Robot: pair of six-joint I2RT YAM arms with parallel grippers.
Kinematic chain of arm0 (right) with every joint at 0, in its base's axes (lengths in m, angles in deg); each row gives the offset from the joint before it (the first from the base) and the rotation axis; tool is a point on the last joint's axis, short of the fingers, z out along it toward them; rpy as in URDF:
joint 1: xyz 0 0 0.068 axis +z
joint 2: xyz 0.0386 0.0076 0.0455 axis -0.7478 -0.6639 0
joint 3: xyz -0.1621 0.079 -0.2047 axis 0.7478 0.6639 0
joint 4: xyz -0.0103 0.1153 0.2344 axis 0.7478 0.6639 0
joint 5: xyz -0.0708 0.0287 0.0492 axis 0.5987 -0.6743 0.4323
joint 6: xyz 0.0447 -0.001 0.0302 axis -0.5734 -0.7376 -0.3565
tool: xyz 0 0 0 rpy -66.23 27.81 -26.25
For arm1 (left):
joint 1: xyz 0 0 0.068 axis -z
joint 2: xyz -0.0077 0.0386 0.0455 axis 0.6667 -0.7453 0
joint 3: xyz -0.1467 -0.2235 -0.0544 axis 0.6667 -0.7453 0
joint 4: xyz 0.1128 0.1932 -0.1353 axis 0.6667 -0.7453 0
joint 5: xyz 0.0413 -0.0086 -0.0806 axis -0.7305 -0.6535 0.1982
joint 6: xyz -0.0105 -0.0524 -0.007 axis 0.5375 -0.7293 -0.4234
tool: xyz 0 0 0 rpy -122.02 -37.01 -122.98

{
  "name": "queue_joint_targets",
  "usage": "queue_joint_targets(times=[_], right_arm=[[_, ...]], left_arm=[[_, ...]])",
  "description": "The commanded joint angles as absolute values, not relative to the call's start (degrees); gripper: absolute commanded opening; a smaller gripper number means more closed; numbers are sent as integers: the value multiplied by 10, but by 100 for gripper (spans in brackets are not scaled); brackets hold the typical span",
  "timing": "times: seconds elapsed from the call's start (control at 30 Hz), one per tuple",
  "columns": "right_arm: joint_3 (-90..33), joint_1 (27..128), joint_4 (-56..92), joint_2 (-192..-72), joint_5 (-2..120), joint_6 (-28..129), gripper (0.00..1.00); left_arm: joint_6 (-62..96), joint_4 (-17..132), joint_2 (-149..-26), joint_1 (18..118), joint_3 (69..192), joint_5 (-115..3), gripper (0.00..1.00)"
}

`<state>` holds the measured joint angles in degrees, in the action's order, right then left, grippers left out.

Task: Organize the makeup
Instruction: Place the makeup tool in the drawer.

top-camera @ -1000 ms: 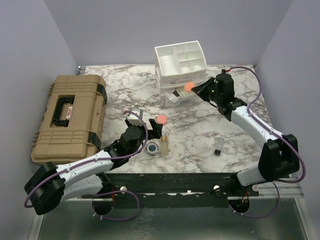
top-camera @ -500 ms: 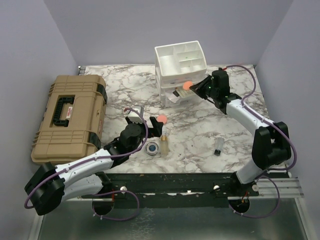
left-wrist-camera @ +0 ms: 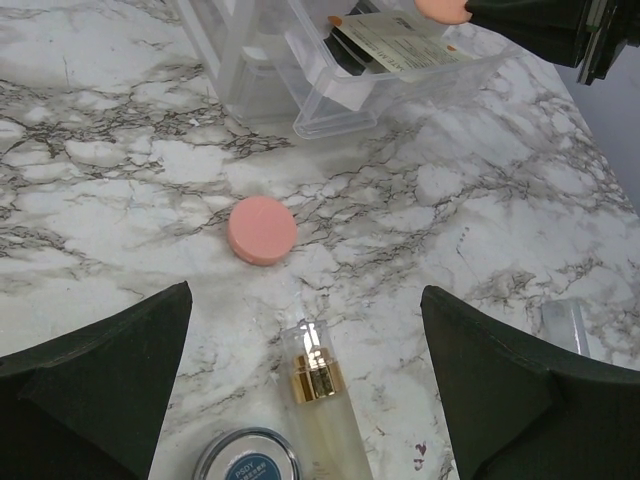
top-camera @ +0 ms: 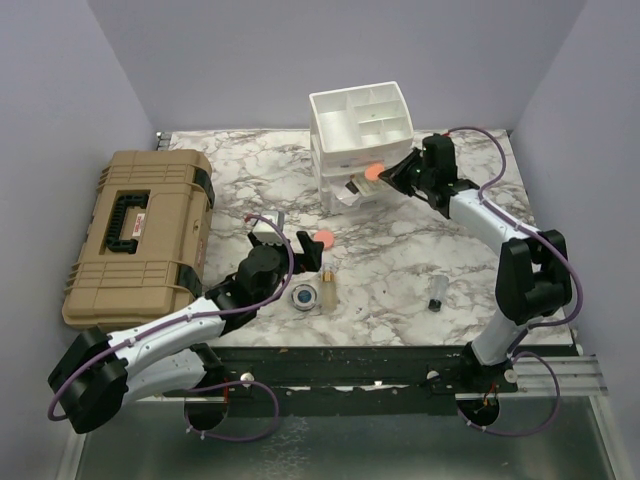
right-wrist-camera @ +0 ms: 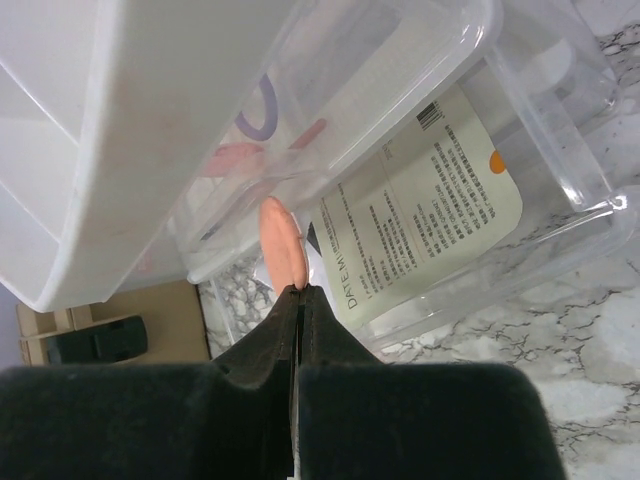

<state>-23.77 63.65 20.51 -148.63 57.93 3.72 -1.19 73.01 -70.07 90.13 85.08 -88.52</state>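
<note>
The white compartmented plastic organizer [top-camera: 362,125] sits at the marble tabletop [top-camera: 420,260]'s far edge. Its clear drawer [right-wrist-camera: 560,215] is open and holds a cream sachet [right-wrist-camera: 420,220]. Above the drawer, the right gripper [right-wrist-camera: 295,295] pinches 1 pink round puff [right-wrist-camera: 280,245]. The left gripper [left-wrist-camera: 305,300], fingers spread wide, hovers over a second pink puff [left-wrist-camera: 262,230] mid-tabletop.

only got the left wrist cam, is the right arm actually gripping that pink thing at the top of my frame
Observer: Yes. The right wrist view shows the right gripper with its jaws shut on the edge of a pink puff, at the open clear drawer.
Operator: whats off frame to my left
Observer: A tan hard case, lid down, lies at the far left in the top view.
</note>
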Motion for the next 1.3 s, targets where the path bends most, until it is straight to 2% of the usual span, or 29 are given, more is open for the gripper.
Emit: queue_joint_targets(times=[0.0, 0.3, 0.6, 0.83, 0.93, 1.2, 1.23, 1.27], right_arm=[[-259, 632, 223, -1495, 585, 59, 1], [-280, 632, 254, -1506, 602, 80, 2], [-243, 631, 234, -1490, 602, 65, 2], [-273, 631, 251, -1507, 589, 80, 2], [-298, 632, 272, -1516, 624, 89, 5], [-321, 631, 275, -1530, 617, 91, 11], [-326, 631, 282, -1533, 618, 92, 14], [-330, 631, 287, -1534, 619, 92, 21]], left_arm=[[-12, 726, -699, 896, 869, -889, 99], [-23, 721, -694, 894, 865, -884, 99], [-34, 722, -694, 893, 861, -878, 99], [-40, 724, -696, 893, 859, -875, 99], [-36, 724, -696, 892, 862, -871, 99], [-27, 721, -686, 892, 866, -891, 99], [-25, 718, -687, 893, 869, -890, 99], [-23, 716, -689, 893, 873, -888, 99]])
